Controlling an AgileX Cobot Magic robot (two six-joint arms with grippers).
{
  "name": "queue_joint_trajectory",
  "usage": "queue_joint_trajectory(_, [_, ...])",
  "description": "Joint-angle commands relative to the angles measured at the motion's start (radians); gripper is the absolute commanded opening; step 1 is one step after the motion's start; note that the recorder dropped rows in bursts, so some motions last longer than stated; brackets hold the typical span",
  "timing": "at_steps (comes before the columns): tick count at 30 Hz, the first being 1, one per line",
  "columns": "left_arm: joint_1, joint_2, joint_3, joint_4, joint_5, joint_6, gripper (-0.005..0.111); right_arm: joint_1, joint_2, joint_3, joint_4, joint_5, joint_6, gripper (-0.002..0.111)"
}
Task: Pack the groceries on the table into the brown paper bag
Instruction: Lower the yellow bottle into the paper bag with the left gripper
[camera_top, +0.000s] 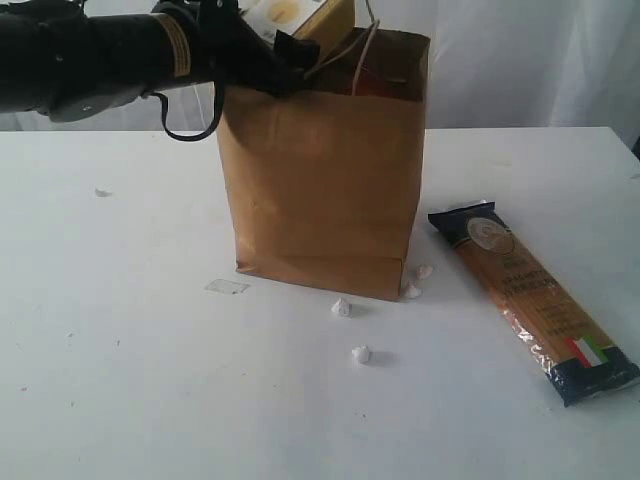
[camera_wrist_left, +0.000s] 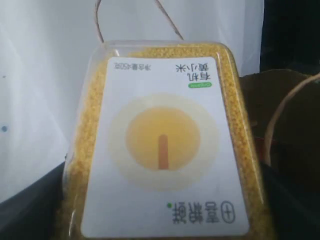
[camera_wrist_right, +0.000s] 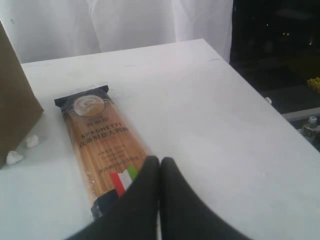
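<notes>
Left hand (camera_top: 292, 48), wide round the yellow grain bottle (camera_wrist_left: 160, 145) above the brown paper bag (camera_top: 320, 180), could snag string handles (camera_top: 367, 45) & tip it; right hand (camera_wrist_right: 160, 170), shut & empty, near long spaghetti packet (camera_wrist_right: 100, 140) on worktop (camera_top: 120, 350).

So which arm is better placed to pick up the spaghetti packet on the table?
Right. The spaghetti packet lies to the right of the brown paper bag, with the right tool, shut, just by its flag end. The left tool is holding the yellow grain bottle above the bag's mouth.
</notes>
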Motion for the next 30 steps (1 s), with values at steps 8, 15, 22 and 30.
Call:
queue_joint_trajectory(8, [-0.002,-0.024,-0.014,0.010,-0.020,-0.064,0.077,-0.002,-0.003,0.000,-0.001,-0.007,0.004,0.000])
queue_joint_trajectory(15, [-0.002,-0.024,-0.014,0.010,-0.080,-0.064,0.077,-0.002,-0.003,0.000,-0.001,-0.007,0.004,0.000])
queue_joint_trajectory(22, [-0.002,-0.024,-0.014,0.010,-0.145,-0.062,0.077,-0.002,-0.003,0.000,-0.001,-0.007,0.004,0.000])
queue_joint_trajectory(30, [-0.002,-0.024,-0.014,0.069,-0.139,-0.082,0.077,-0.002,-0.003,0.000,-0.001,-0.007,0.004,0.000])
